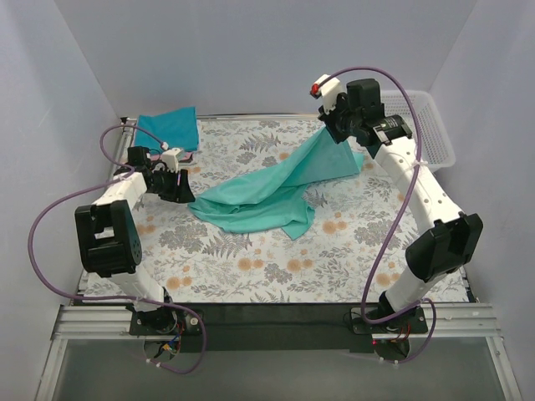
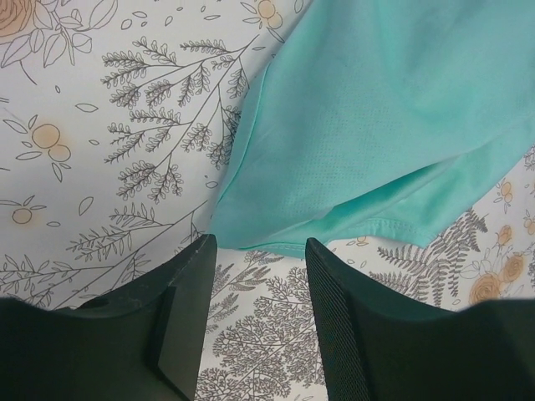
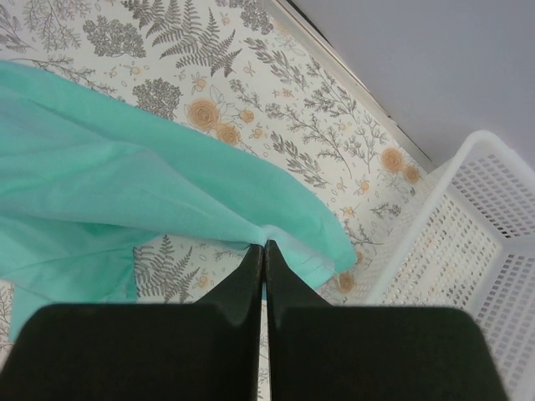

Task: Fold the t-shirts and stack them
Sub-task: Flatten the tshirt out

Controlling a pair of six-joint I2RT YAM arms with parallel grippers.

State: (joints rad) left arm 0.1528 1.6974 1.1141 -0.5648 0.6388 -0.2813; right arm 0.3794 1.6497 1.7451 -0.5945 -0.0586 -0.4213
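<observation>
- Three t-shirts: one sea-green t-shirt [image 1: 276, 194] spread across the middle of the tabletop [image 1: 251, 267], one darker teal-blue t-shirt [image 1: 171, 127] folded at the far left corner, and one pink t-shirt folded under it.
- One white mesh basket [image 1: 426, 125] at the far right corner.
- Two robot arms, each with one gripper: the left gripper [image 1: 185, 185] and the right gripper [image 1: 332, 125].

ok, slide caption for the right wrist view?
Right gripper pinching the sea-green t-shirt above the floral table, white basket alongside.

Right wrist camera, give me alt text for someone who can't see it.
The shut right gripper pinches an edge of the sea-green t-shirt, which drapes left over the floral tablecloth. A white mesh basket sits at right.
</observation>
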